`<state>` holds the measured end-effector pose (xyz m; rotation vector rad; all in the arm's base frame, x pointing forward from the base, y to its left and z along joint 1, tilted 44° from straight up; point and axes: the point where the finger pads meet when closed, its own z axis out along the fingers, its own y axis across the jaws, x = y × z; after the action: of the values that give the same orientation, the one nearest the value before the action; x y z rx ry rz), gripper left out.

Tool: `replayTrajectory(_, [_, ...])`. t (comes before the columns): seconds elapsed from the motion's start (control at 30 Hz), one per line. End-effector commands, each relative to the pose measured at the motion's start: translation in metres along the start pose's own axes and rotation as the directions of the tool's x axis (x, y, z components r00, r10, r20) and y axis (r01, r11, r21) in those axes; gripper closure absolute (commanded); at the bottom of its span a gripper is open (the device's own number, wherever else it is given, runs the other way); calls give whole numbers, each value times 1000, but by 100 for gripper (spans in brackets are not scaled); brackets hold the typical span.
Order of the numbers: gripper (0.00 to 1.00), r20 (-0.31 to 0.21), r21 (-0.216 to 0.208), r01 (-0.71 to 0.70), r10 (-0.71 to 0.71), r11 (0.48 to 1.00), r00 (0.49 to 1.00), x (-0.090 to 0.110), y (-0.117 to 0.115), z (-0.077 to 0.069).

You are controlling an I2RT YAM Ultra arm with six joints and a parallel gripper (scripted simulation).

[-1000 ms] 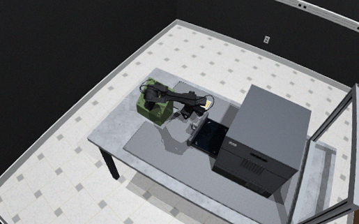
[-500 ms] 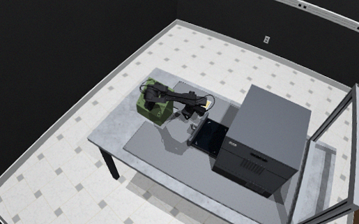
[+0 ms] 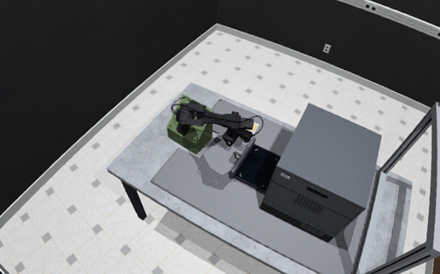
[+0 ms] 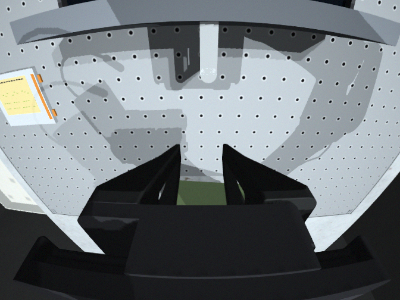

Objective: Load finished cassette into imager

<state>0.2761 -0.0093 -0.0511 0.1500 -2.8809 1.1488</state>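
Note:
The finished cassette, white with a yellow gel window and an orange edge, lies flat on the perforated mat at the left of the wrist view. It also shows in the top view, beside the arm and behind the drawer. The gel imager is a grey box with its drawer pulled out, showing dark glass with nothing on it. The drawer's grey front and its pale handle are just ahead of my gripper. The gripper hovers above the mat, fingers partly apart with nothing between them.
The arm's green base block stands at the table's back left and shows between the fingers in the wrist view. A grey frame rises to the right of the imager. The table's edges lie close to the mat.

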Motion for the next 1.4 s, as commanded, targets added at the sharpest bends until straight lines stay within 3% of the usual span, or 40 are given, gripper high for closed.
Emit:
replayTrajectory(0.0, [65,51,2,-3,3,1000,999,-11,2,-9])
replayTrajectory(1.1, [65,51,2,-3,3,1000,999,-11,2,-9])
replayTrajectory(1.37, [65,40,-4,203,-203,979,978,-13,38,-2])
